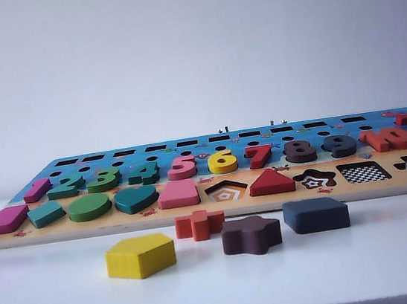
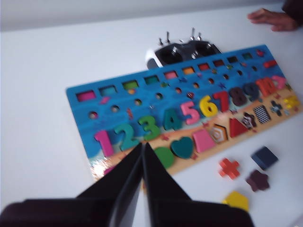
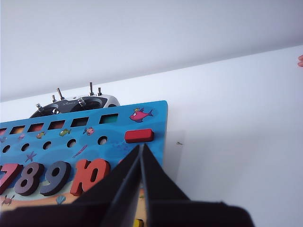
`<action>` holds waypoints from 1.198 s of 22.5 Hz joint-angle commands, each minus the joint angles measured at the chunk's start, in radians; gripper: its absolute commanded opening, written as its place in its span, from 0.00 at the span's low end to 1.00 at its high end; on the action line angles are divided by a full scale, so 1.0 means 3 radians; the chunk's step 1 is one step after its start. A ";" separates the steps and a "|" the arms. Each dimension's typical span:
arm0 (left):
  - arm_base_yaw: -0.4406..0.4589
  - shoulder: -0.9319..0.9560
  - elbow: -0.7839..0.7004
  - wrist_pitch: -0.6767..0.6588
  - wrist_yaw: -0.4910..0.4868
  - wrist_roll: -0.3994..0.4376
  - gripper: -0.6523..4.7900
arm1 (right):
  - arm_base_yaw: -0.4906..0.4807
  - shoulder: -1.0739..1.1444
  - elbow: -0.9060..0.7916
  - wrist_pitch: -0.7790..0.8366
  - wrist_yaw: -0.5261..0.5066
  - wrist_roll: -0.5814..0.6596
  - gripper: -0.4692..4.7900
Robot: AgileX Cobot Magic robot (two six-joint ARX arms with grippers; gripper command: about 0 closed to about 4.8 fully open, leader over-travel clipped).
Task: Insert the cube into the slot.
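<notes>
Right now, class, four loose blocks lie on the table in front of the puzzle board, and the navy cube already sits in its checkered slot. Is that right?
Not quite. The cube is not in the slot; the exterior view shows it lying on the table in front of the board, and the checkered recess is empty. The rest holds: four loose blocks lie there.

A plain white table is seen beneath a bare, pale grey-white wall, which is met directly at the table's far edge. The scene is evenly lit by soft, diffuse light, and only faint shadows are cast. The left wrist view is blurred, so surface texture cannot be resolved.
</notes>
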 commanded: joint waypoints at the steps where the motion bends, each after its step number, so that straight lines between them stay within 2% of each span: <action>1: -0.0014 0.0005 0.0051 -0.0284 0.0406 -0.0037 0.13 | 0.0006 -0.0009 0.0015 0.0034 -0.0010 0.0010 0.10; 6: -0.0069 0.0033 0.0075 -0.0506 0.0832 -0.0061 0.13 | 0.0006 -0.0009 0.0018 0.0034 -0.0010 0.0010 0.10; 10: -0.0200 0.0037 0.0076 -0.0472 0.0729 0.0001 0.13 | 0.0006 -0.0009 0.0027 0.0028 -0.0008 0.0013 0.11; 16: -0.0193 0.0048 0.0075 -0.0456 0.0643 0.0006 0.13 | 0.0006 -0.0009 0.0210 -0.0238 0.0036 0.0111 0.11; 21: -0.0062 0.0168 0.0067 -0.0421 0.0619 0.0005 0.13 | 0.0008 -0.0009 0.0682 -0.0418 0.0076 0.0801 0.11; 24: -0.0023 0.0202 0.0062 -0.0416 0.0615 0.0015 0.13 | 0.0008 0.0000 0.1118 -0.0834 0.0013 0.0865 0.11; 27: -0.0006 0.0201 0.0062 -0.0413 0.0615 0.0017 0.13 | 0.0006 0.0195 0.1757 -0.1471 -0.0253 0.0838 0.11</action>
